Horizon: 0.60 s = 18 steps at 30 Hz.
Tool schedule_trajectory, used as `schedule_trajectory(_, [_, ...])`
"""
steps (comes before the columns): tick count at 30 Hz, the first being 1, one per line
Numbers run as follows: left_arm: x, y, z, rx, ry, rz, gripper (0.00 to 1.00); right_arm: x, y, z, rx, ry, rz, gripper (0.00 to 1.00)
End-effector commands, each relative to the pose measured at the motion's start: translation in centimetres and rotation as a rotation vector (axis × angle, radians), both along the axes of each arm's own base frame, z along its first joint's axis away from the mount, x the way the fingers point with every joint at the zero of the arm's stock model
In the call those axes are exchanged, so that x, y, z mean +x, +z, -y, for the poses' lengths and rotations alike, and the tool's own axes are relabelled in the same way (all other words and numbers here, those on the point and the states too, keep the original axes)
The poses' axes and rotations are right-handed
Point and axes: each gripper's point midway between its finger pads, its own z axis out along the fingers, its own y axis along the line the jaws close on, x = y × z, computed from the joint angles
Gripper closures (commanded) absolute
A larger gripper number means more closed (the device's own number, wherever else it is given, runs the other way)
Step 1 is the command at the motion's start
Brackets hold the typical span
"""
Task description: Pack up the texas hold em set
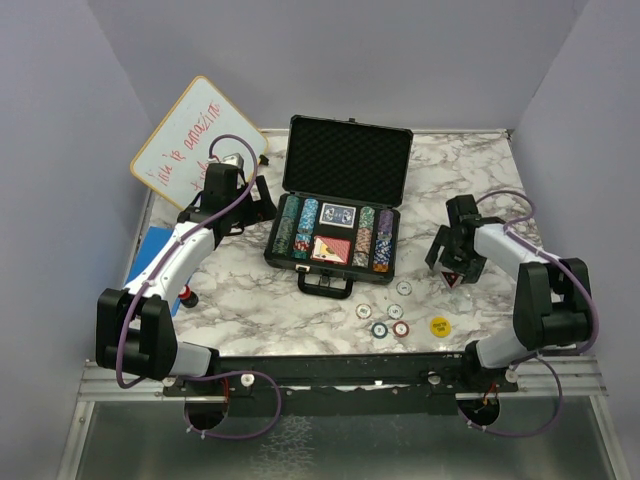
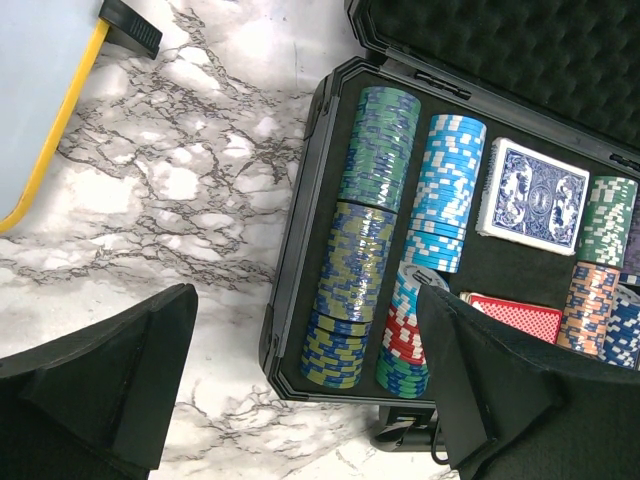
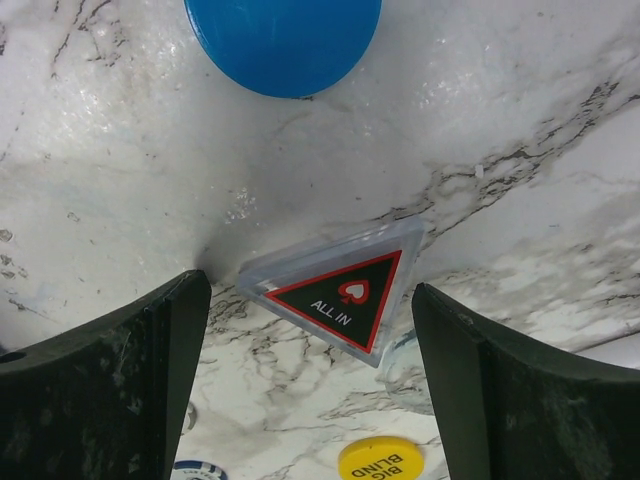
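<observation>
Slippage threatens: the open right end effector (image 3: 312, 295) straddles a thin clear triangular "ALL IN" marker (image 3: 338, 292) on the white marbled surface (image 1: 260, 300), right of the open black foam-lined briefcase (image 1: 347, 160); closing might skid it. Left end effector (image 2: 305, 300), also open, hovers at the briefcase's edge.

Cut off and covered
Blue disc (image 3: 283, 40) clipped by the top edge — red card deck (image 2: 515, 318) partly behind a finger (image 2: 500, 400).
</observation>
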Motion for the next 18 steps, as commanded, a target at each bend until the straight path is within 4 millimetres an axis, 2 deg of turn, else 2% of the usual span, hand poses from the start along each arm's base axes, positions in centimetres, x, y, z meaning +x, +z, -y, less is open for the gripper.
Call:
schedule_trajectory(1, [0.2, 1.1, -0.3, 0.009, 0.015, 0.033, 0.01, 0.2, -0.9, 0.3, -0.014, -0.035, -0.010, 0.13])
schedule_trajectory(9, [0.0, 1.1, -0.2, 0.008, 0.007, 0.039, 0.01, 0.0, -1.3, 0.3, -0.013, -0.061, -0.010, 0.30])
schedule_trajectory(15, [-0.1, 0.9, -0.2, 0.005, 0.006, 0.037, 0.01, 0.1, -1.9, 0.5, -0.023, -0.063, -0.032, 0.28])
schedule_trajectory(18, [-0.1, 1.0, -0.2, 0.007, 0.006, 0.038, 0.01, 0.2, -1.9, 0.1, -0.003, -0.059, -0.027, 0.34])
